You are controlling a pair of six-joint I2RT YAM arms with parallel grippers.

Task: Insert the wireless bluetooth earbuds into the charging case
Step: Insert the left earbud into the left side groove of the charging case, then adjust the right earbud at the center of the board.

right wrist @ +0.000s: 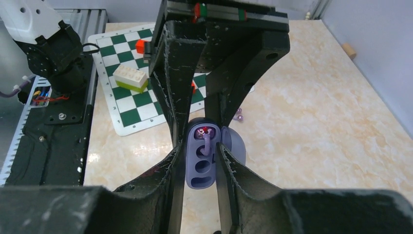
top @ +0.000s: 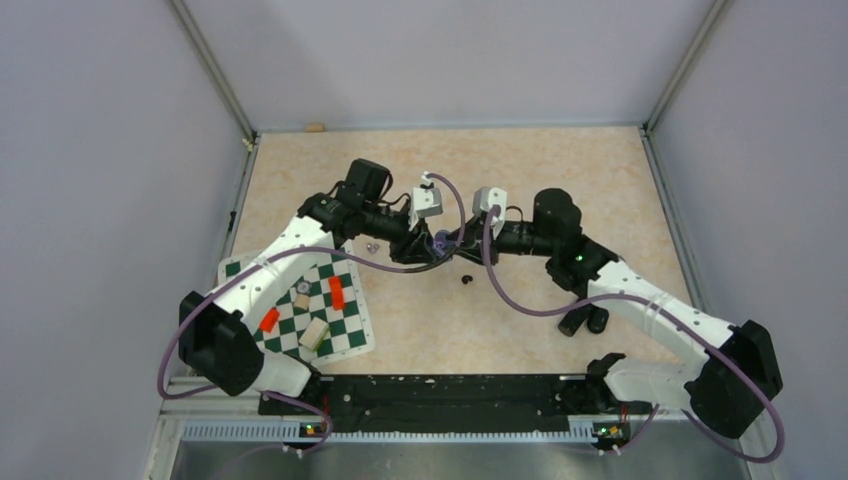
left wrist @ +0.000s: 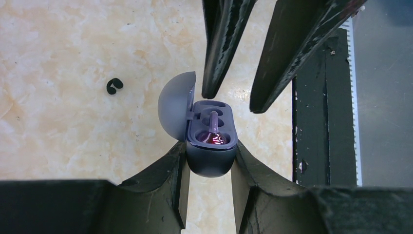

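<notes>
The charging case (left wrist: 210, 163) is a lavender-grey oval held off the table, with its lid (left wrist: 174, 105) swung open toward the back. My left gripper (left wrist: 210, 146) is shut on the case's body. One lilac earbud (left wrist: 213, 131) sits in the case's near socket, its stem pointing along the tray; the same earbud (right wrist: 206, 141) shows in the right wrist view. My right gripper (right wrist: 200, 146) hovers just over the open case (right wrist: 199, 170), jaws open and holding nothing. A second earbud (right wrist: 238, 116) lies on the table beyond the case.
A green-and-white checkered mat (top: 345, 335) lies at the left with red blocks (top: 337, 292) and a pale brick (top: 314, 333) on it. A small black C-shaped piece (top: 465, 279) rests below the grippers. Black cylinders (top: 585, 320) lie by the right arm. A cork (top: 315, 127) sits at the back wall.
</notes>
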